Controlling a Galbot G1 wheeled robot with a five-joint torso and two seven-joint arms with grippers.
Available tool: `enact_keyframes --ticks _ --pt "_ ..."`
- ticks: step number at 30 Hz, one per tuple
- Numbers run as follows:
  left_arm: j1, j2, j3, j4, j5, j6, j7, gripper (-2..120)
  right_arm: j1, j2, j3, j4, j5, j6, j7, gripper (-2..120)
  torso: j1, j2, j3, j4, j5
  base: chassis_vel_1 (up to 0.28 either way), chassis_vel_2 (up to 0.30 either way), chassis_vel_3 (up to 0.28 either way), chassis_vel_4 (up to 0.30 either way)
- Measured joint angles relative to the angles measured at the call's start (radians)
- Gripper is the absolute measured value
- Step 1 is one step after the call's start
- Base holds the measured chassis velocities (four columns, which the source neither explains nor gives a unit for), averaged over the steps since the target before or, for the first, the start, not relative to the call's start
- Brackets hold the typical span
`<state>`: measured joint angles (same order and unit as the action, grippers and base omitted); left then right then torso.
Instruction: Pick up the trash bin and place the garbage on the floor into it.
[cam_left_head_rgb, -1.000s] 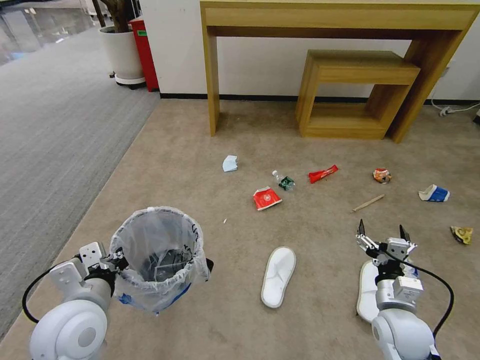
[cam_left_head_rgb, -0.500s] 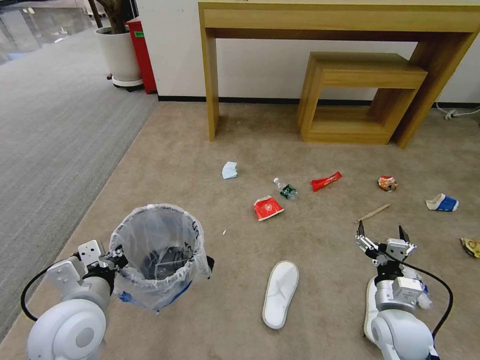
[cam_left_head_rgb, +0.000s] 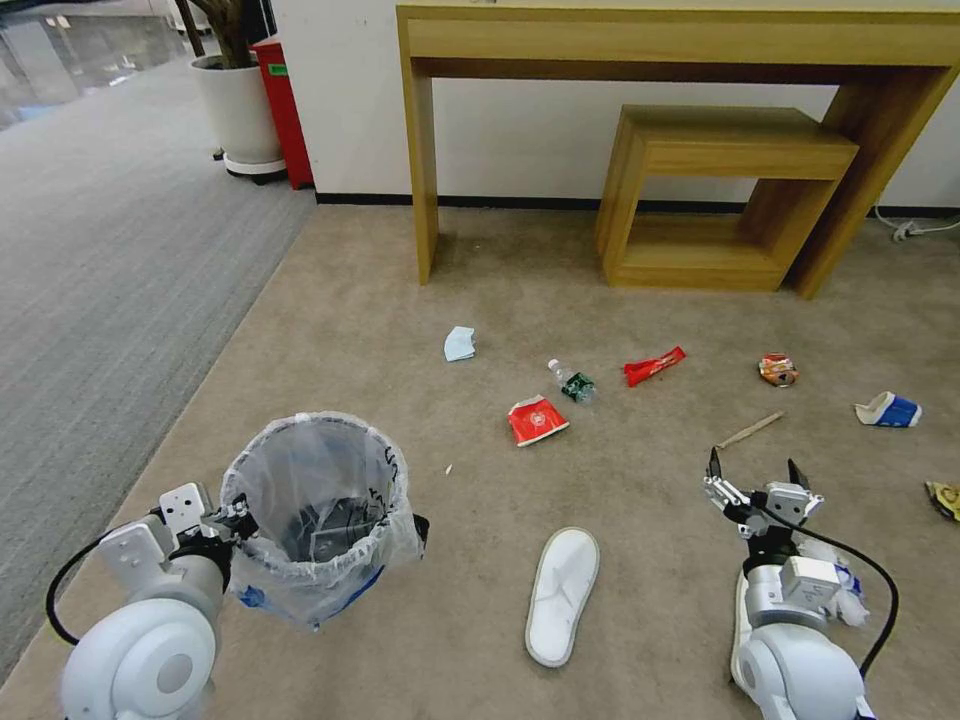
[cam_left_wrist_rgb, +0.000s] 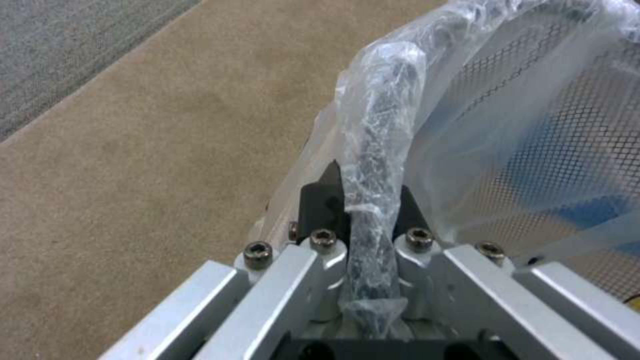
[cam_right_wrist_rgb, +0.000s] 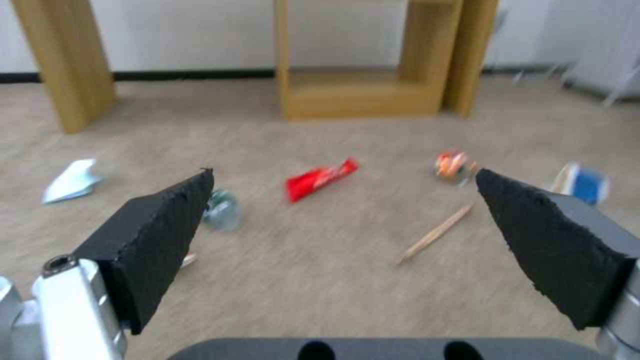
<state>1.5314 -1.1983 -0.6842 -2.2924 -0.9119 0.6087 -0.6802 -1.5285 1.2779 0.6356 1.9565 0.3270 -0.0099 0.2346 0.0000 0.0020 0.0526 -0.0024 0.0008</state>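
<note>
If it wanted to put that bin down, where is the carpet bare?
Bare beige carpet lies ahead of the trash bin, which the left gripper clamps by the rim, up to the blue mask. Another patch lies between bin and white slipper. It is crowded around the open right gripper: wooden stick, red wrapper.

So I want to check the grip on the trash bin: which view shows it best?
The left wrist view: the left gripper is clamped on the bag-wrapped rim of the trash bin. The head view shows the whole bin beside that gripper, the contact largely hidden.
</note>
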Motion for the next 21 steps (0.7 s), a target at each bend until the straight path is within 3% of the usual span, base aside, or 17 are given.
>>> enact_keyframes --ticks 8,21 --pt "-0.009 0.000 0.004 0.022 0.008 -0.004 0.005 2 -0.041 -0.059 -0.025 0.059 0.166 -0.104 -0.020 100 0.000 0.000 0.000 0.0000 0.0000 0.000 0.000 0.000 0.000" --pt "-0.019 -0.011 0.010 0.056 0.026 -0.010 0.013 2 -0.103 -0.190 -0.083 0.145 0.325 -0.280 -0.049 100 0.000 0.000 0.000 0.0000 0.0000 0.000 0.000 0.000 0.000"
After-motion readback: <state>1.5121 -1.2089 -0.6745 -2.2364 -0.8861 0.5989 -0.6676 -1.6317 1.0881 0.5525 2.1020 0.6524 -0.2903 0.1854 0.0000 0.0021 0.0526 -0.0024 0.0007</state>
